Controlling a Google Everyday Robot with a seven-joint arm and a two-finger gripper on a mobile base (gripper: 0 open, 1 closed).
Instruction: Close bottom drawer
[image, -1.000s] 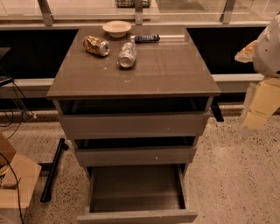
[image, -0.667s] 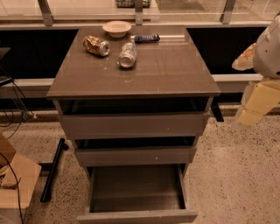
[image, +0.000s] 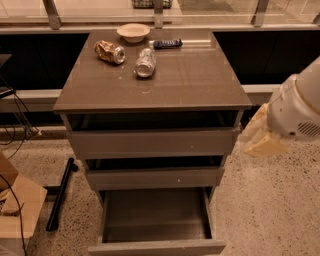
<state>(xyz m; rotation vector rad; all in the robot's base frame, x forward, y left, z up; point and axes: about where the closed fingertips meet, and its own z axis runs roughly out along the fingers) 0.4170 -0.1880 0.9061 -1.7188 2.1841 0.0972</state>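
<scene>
Camera view: bottom drawer (image: 156, 220) stands open, down-left of end effector (image: 263, 140), state unclear.

Nothing readable in here, honestly. The crushed can (image: 110, 51) and the silver can (image: 145, 62) on the cabinet top (image: 190, 80) have print too blurry to make out any brand. Same goes for the dark flat thing (image: 167, 44) next to the bowl (image: 133, 32). The bottom drawer (image: 156, 247), pulled out, has a plain front. The gripper (image: 260, 137) hangs just off the cabinet's right side, level with the top drawer front, and I can't read any marking on it either.
</scene>
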